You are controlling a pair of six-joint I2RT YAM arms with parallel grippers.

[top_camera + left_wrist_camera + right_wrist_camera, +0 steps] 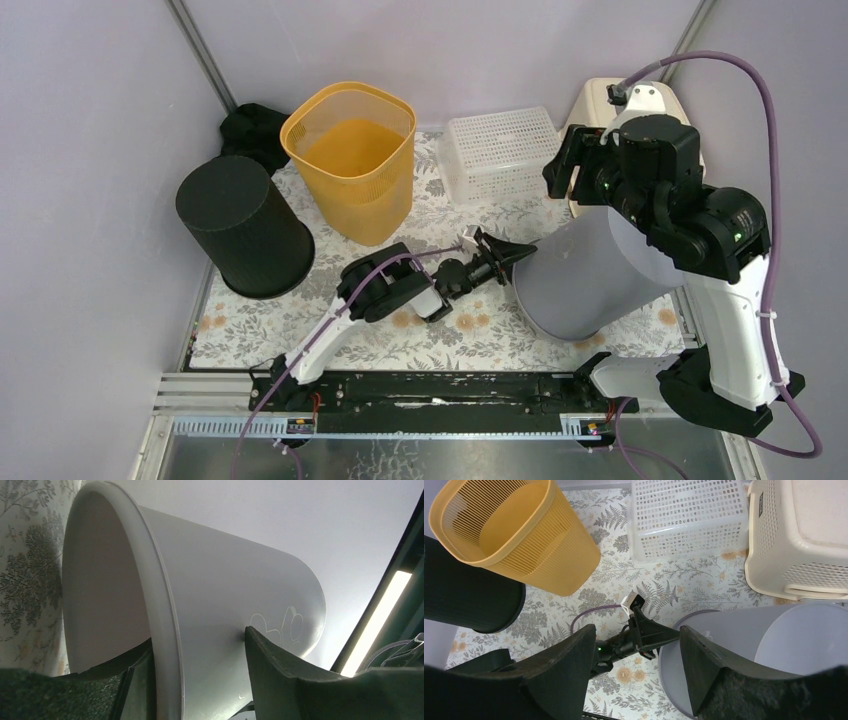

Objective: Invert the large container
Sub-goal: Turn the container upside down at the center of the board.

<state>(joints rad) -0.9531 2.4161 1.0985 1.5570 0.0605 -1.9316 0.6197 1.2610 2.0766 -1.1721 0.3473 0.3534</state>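
The large container (590, 275) is a pale grey bin lying tilted on the floral mat, its open mouth facing the left arm and its base raised toward the right arm. My left gripper (520, 255) is open astride the bin's rim (167, 630): one finger sits inside the mouth, the other rests against the outer wall (225, 590). My right gripper (563, 168) hovers high above the mat, open and empty. In its wrist view the right gripper (636, 629) looks down on the grey bin (744, 630) and the left arm's fingers (659, 632).
A yellow slatted basket (350, 160) stands upright at the back, with an upturned black bin (245, 225) to its left and a dark cloth (255, 125) behind. A white mesh basket (500, 150) and a cream hamper (600, 100) sit at the back right.
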